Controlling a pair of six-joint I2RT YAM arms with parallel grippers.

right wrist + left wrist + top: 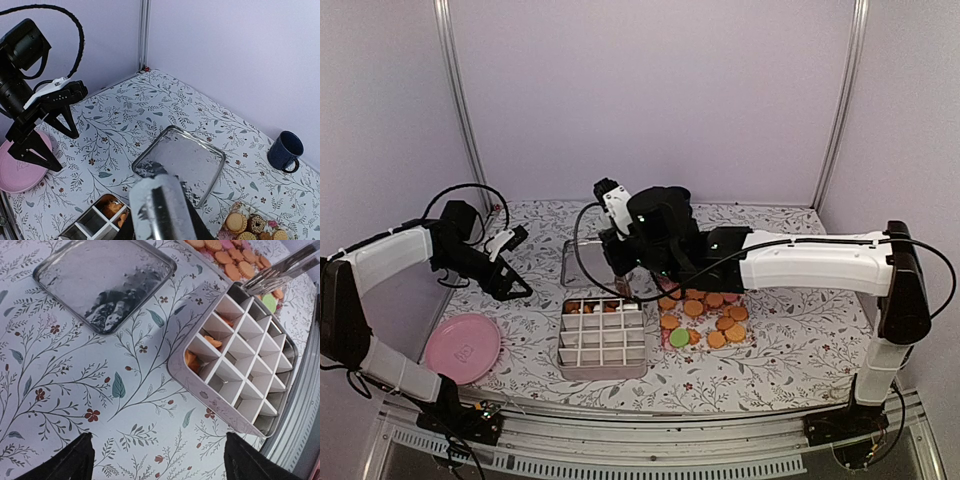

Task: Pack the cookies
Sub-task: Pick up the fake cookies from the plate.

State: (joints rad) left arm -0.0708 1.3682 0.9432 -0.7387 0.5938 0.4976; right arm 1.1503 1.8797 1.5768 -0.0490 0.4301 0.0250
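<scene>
Early stage, I'd say. The tin has cookies in only a few cells, all along its far edge, the side facing the lid. The other cells look bare. Most of the cookies sit in a loose heap on the counter, just right of the tin's far corner. Most of the packing is left.

Right claw hangs over the tin's far row. Its metal fingers are close together, but I can't tell if a cookie is pinched between them. Left claw is spread wide with nothing in it, parked left of the tin and well apart from it.

Materials:
- Cookies: flat round discs, mostly orange-tan, a few pink and dark brown, one green. Some have patterned faces.
- Tin: metal, square with rounded corners, split into a grid by white card dividers.
- Lid: shallow, shiny and reflective, same rounded square.
- Counter: matte floral print.
- Pink plate: smooth, round, left of the tin.
</scene>
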